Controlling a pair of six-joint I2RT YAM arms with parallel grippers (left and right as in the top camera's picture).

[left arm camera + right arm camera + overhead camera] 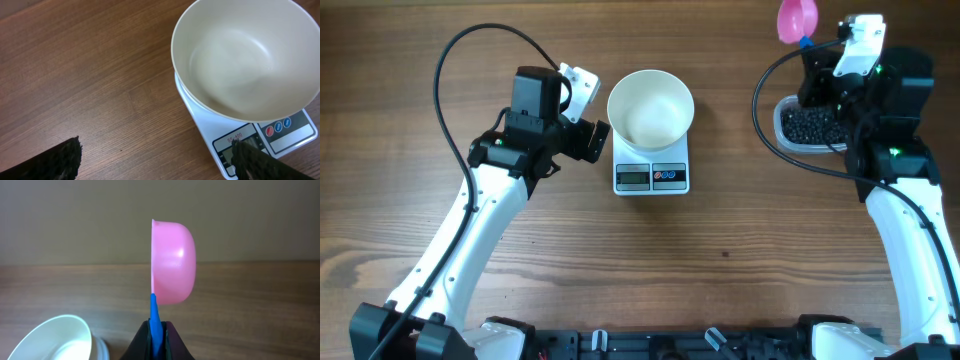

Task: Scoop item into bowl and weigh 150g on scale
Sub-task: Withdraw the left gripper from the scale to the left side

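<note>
Right claw (158,340) clamps the pink scoop (172,262) by its handle — left claw (156,147) gapes wide beside the bowl (200,95) on the scale (295,132).

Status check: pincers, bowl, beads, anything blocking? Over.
Left pincer open beside bowl. Right pincer shut on pink scoop. Bowl empty on scale; beads in clear container at right. Nothing blocking the bowl.

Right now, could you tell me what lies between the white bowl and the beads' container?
Bare wooden table and a loop of black cable, seen in the overhead view.
</note>
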